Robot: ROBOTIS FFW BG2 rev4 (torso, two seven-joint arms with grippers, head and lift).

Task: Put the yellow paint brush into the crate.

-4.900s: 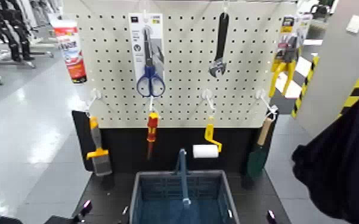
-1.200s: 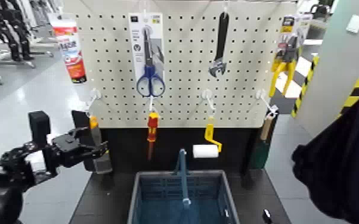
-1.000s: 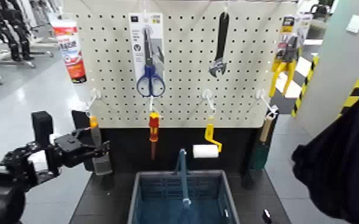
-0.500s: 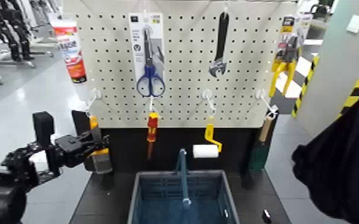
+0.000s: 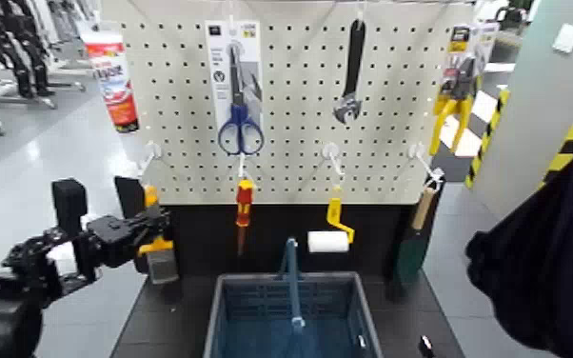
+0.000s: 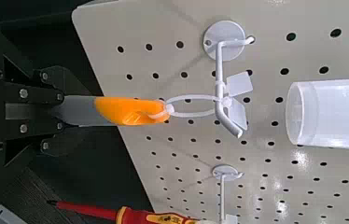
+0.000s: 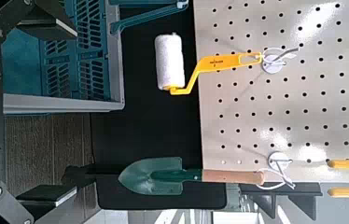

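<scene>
The yellow paint brush [image 5: 158,249] hangs at the pegboard's lower left by a loop on a white hook [image 5: 148,150], bristles down. My left gripper [image 5: 153,229] reaches in from the left and is shut on its handle. In the left wrist view the fingers [image 6: 25,94] clamp the grey part of the handle, and the paint brush's orange end [image 6: 135,111] sticks out toward the hook [image 6: 221,93]. The blue-grey crate [image 5: 226,303] stands below the board at centre. In the right wrist view my right gripper [image 7: 49,103] hangs open near the crate [image 7: 89,47].
Blue scissors [image 5: 239,129], a black wrench [image 5: 351,76], a red screwdriver [image 5: 243,205], a yellow-handled paint roller [image 5: 330,238], a wooden-handled green tool [image 5: 412,243] and yellow pliers [image 5: 454,105] hang on the pegboard [image 5: 290,162]. A dark cloth [image 5: 547,267] fills the right side.
My left gripper has shut on the brush handle; a second ago its fingers stood open around it. The arm barely shifted.
</scene>
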